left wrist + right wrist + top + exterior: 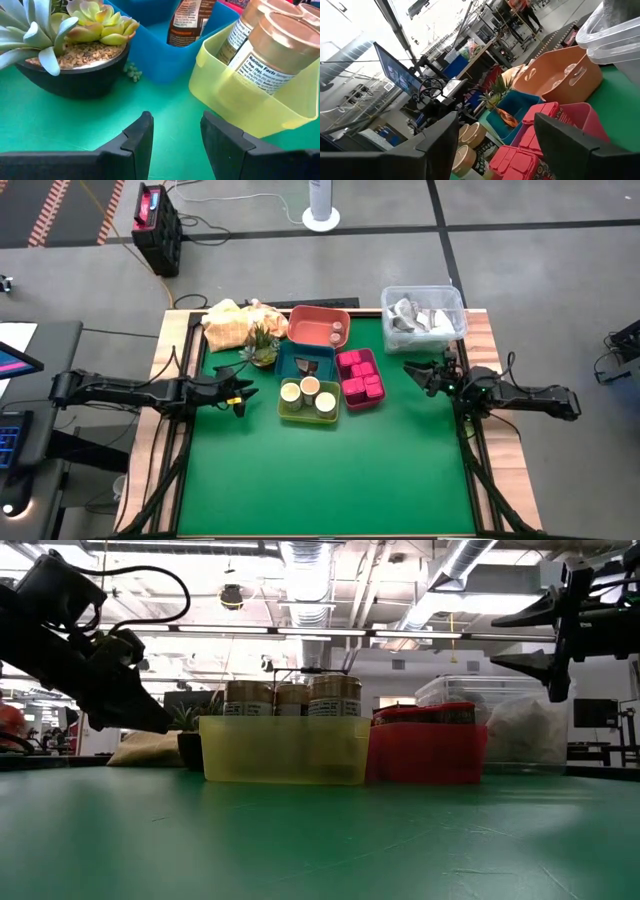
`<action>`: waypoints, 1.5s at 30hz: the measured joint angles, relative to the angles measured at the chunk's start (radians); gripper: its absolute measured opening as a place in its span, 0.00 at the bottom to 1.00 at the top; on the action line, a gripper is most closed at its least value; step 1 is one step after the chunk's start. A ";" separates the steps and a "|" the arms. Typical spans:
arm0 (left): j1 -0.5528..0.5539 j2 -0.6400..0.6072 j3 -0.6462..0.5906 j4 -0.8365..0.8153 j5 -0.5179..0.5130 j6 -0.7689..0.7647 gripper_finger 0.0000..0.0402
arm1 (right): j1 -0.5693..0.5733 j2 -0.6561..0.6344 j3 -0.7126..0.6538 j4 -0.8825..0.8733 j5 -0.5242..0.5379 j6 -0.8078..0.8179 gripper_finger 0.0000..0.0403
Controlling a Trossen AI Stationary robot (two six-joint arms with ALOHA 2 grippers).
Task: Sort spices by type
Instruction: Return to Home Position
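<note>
High view: left gripper part open, empty; right gripper wide open, empty. Jars sit in yellow tray just ahead of left gripper, magenta blocks ahead of right. Sorting looks done; step is homing. Next: retract both arms straight back.
</note>
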 joint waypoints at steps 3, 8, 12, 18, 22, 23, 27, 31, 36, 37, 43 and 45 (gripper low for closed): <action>0.000 0.000 0.000 -0.003 0.000 0.000 0.38 | 0.000 0.000 0.000 -0.001 0.000 0.000 0.70; 0.000 0.000 0.000 -0.004 0.000 0.000 0.38 | 0.000 0.000 0.000 -0.003 0.000 0.000 0.70; 0.000 0.000 0.000 -0.006 0.000 0.000 0.38 | 0.000 0.000 0.000 -0.003 0.000 0.000 0.70; 0.000 0.000 -0.001 -0.006 0.000 0.000 0.38 | 0.000 0.000 0.000 -0.004 0.000 0.000 0.70; 0.000 0.000 -0.001 -0.006 0.000 0.000 0.38 | 0.000 0.000 0.000 -0.004 0.000 0.000 0.70; 0.000 0.000 -0.001 -0.006 0.000 0.000 0.38 | 0.000 0.000 0.000 -0.004 0.001 0.000 0.70; 0.000 0.000 -0.001 -0.006 0.000 0.000 0.38 | -0.010 0.000 0.000 -0.004 0.002 -0.060 0.70; 0.000 0.000 -0.002 -0.006 0.000 0.000 0.38 | -0.017 0.000 0.000 -0.010 -0.035 -0.223 0.70; 0.000 0.000 -0.002 -0.006 0.000 0.000 0.38 | -0.014 0.000 0.000 -0.010 -0.039 -0.260 0.70; 0.000 0.000 -0.002 -0.006 0.000 0.000 0.38 | -0.014 0.000 0.000 -0.010 -0.039 -0.260 0.70; 0.000 -0.028 -0.002 -0.012 0.000 0.000 0.38 | -0.014 0.000 0.000 -0.009 -0.039 -0.261 0.70; -0.001 -0.091 -0.002 -0.020 0.000 0.000 0.38 | -0.014 0.000 0.000 -0.009 -0.039 -0.261 0.70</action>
